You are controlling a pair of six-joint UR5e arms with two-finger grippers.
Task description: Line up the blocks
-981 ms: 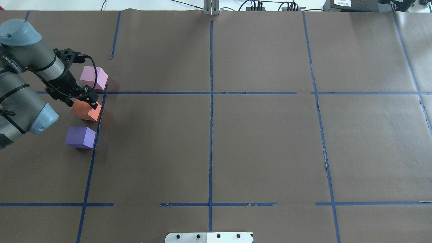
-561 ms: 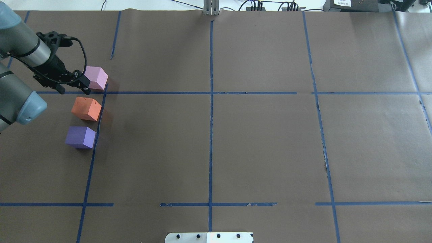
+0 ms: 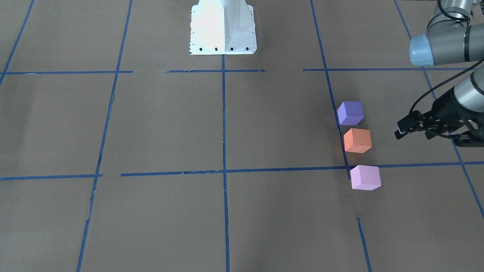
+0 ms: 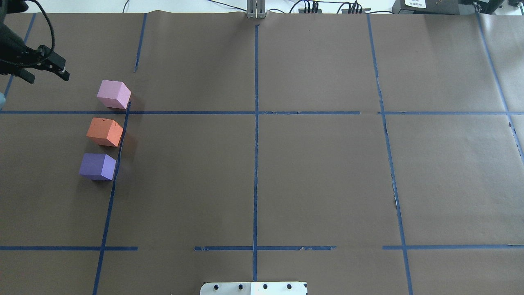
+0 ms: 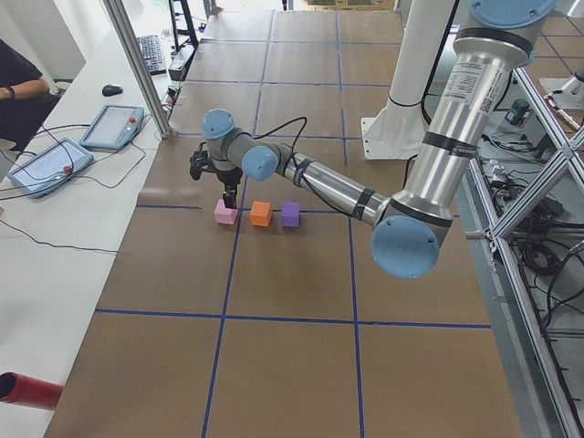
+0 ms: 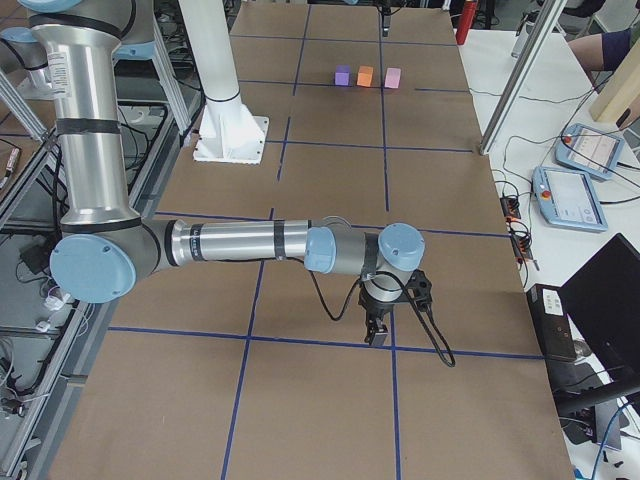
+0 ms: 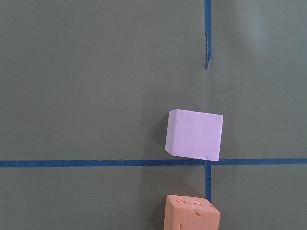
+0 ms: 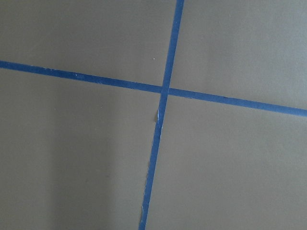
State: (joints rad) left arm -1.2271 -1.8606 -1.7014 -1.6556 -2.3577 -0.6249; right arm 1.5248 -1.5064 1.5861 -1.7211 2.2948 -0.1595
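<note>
Backing the left hand right off now, up toward the far left corner of the table. Hovering over the orange block a second ago, sliding past the pink block just after, and now hanging well apart from all three. Keeping that hand spread wide and carrying nothing.

Leaving the orange block parked between the pink block and the violet block, with small gaps on both sides, none touching, all hugging the same blue tape line. Not budging any cube during the pull-back either, going by the overhead view.

Reading that as the row being basically done: three in a line, with orange maybe turned a hair against its neighbours. Guessing good enough, and probably just retreating to rest at this point.

Around it: parking the right hand way down at the opposite end of the table, high over a tape crossing. Only catching it in the side view, so can't tell whether open or closed. Getting nothing but paper and tape from its wrist camera.

Also spotting the white base plate mid-table on the robot's side, and a teach pendant off past the table's edge, both well apart from the row. Not seeing anything standing in the way of the blocks or the retreat.
</note>
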